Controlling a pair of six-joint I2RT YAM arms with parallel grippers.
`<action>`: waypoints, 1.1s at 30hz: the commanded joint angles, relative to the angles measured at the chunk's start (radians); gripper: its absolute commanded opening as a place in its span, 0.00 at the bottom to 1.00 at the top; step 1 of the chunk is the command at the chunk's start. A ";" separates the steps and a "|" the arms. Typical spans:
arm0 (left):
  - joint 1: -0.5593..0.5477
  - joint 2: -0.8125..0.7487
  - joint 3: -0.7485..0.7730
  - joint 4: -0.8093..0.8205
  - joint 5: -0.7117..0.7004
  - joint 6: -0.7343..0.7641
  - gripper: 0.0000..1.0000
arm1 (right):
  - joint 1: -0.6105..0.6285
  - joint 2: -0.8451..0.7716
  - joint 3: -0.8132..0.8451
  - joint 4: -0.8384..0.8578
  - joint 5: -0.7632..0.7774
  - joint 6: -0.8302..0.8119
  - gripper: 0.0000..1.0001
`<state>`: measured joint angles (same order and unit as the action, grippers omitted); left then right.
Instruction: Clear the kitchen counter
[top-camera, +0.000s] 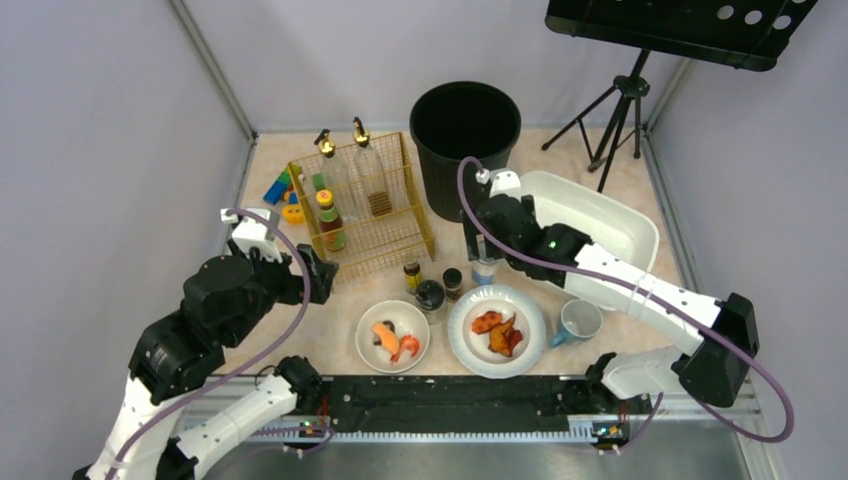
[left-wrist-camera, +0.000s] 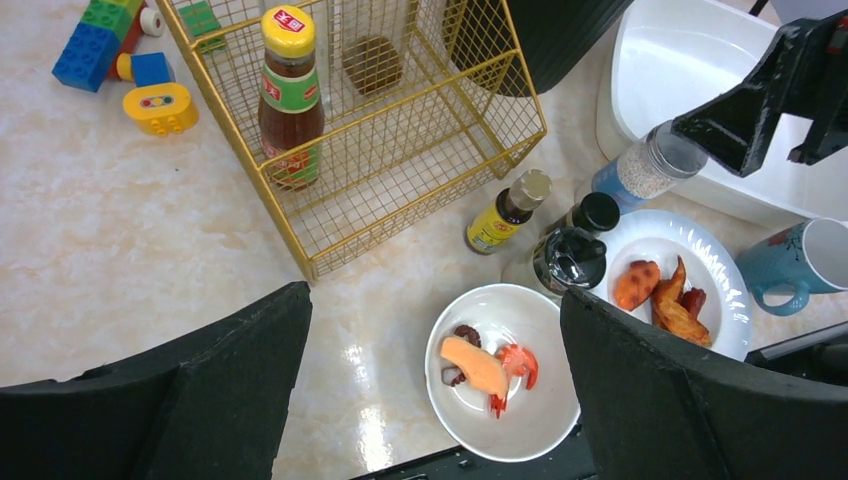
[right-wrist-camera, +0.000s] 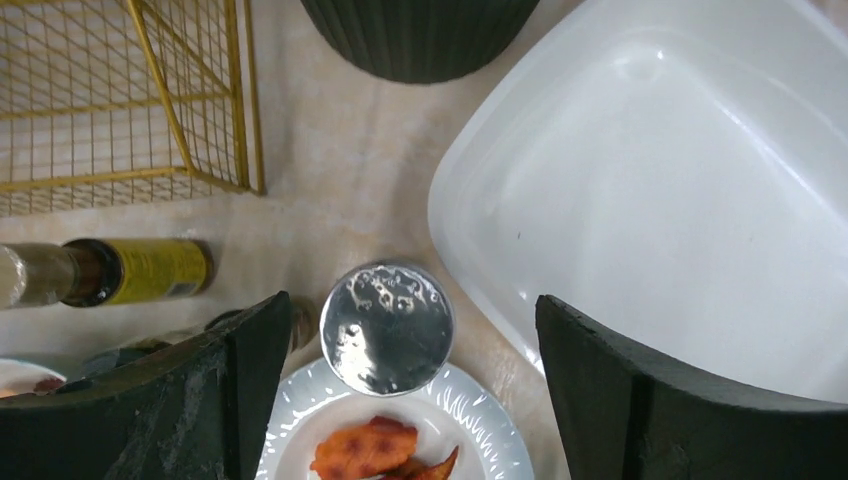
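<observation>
Kitchen counter (top-camera: 345, 308): fills the middle of the top view and is not cleared.

Standing on it:
- Wire basket (top-camera: 372, 205), upper left, holding a sauce bottle (top-camera: 329, 222).
- Toy blocks (top-camera: 283, 190), just left of the basket.
- Black bin (top-camera: 465, 125), top centre.
- White tub (top-camera: 600, 215), right.
- Small plate (top-camera: 402, 364) and large plate (top-camera: 470, 346), both with food, lower centre.
- Blue mug (top-camera: 578, 322), lower right.

Right gripper (right-wrist-camera: 400, 330): jaws wide, still above and short of a silver-lidded jar (right-wrist-camera: 387, 327). A gap shows in between, so there is no contact. The jar stands at the large plate's top edge, just beside the tub.

Left gripper (left-wrist-camera: 435, 320): jaws wide, nothing between them, over the counter left of centre.
</observation>
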<state>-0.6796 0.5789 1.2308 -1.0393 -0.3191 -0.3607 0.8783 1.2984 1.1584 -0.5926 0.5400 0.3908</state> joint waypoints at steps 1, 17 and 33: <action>0.002 0.018 -0.020 0.073 0.029 -0.002 0.99 | -0.010 -0.016 -0.046 0.014 -0.072 0.049 0.90; 0.001 0.000 -0.044 0.072 0.024 0.009 0.99 | -0.021 0.066 -0.098 0.075 -0.158 0.080 0.88; 0.002 -0.014 -0.054 0.065 0.004 0.017 0.99 | -0.036 0.098 -0.098 0.095 -0.181 0.081 0.25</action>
<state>-0.6796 0.5735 1.1812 -1.0153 -0.3046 -0.3595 0.8478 1.3903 1.0580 -0.5327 0.3874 0.4583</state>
